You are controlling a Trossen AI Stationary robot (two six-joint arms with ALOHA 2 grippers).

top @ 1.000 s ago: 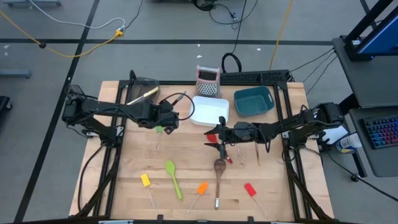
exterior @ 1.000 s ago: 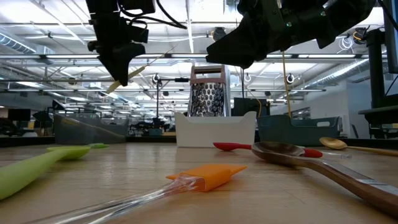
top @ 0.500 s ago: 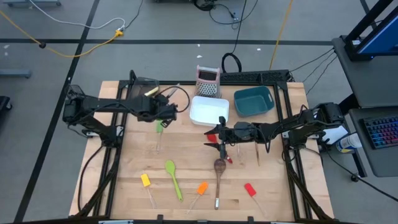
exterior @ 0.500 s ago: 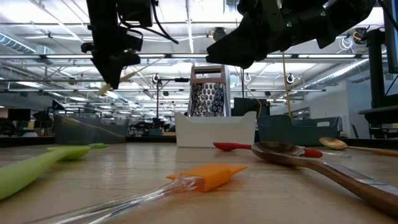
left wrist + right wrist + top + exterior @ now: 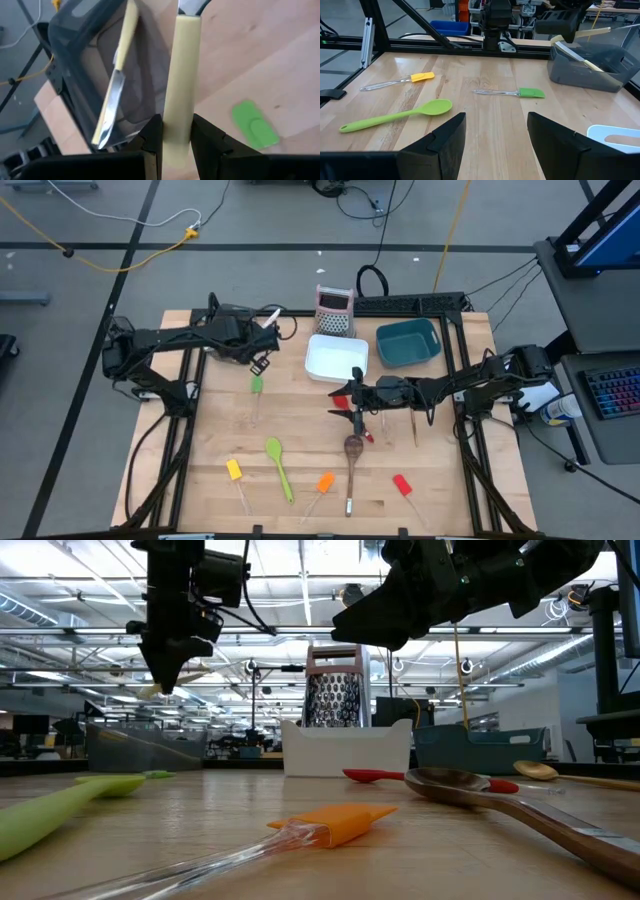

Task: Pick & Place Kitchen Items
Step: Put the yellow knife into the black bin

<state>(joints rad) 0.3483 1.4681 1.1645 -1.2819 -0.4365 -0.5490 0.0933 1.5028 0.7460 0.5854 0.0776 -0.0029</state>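
Over the dark see-through plastic bin (image 5: 232,320) at the far-left corner of the worktop (image 5: 300,430): left end effector (image 5: 262,328) clamped on a cream-handled knife (image 5: 181,80), blade pointing away, not yet released. Already in that bin: one more cream-handled knife (image 5: 116,80), leaning on the wall. So one item sorted, a second about to go in, judging by position.

Still loose on the wood, left to right: yellow-headed spatula (image 5: 235,472), green-headed spatula (image 5: 256,386), green spoon (image 5: 277,461), orange-headed spatula (image 5: 324,483), wooden spoon (image 5: 352,452), red-headed spatula (image 5: 402,485).

Mid-worktop, near the white bin (image 5: 336,358): right end effector (image 5: 352,402) hovering with fingers half open, empty, above a red spoon (image 5: 375,776). Teal bin (image 5: 408,343) apparently empty from above. Most of the sorting left to do.
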